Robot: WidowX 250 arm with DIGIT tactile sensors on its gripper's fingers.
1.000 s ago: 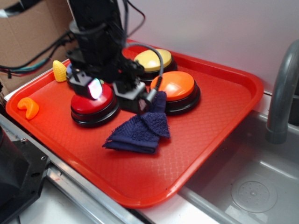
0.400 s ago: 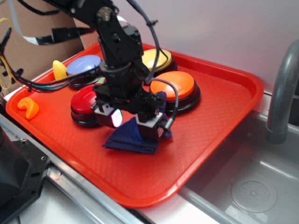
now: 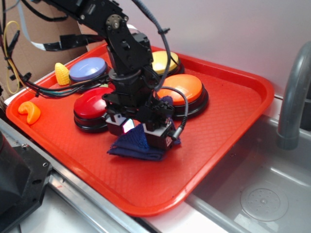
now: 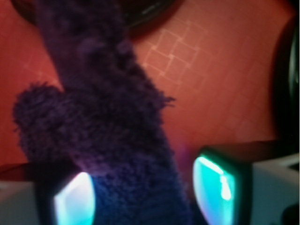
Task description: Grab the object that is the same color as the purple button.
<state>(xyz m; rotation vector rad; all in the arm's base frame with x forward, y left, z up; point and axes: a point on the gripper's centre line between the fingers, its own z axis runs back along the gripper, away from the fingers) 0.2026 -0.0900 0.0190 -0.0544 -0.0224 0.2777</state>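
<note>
The hand (image 3: 138, 132) sits low over the rag (image 3: 136, 145) on the tray (image 3: 233, 111), fingers (image 4: 218, 187) apart, a fold between them.

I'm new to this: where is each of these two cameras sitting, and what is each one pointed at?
Exterior: off the robot, above the front of the red tray, looking down at the buttons, sink and arm, with the tool on the navy rag.
Wrist: on the arm, looking down between two glowing fingers at the rag.
Both show the rag, the tray and the tool.
</note>
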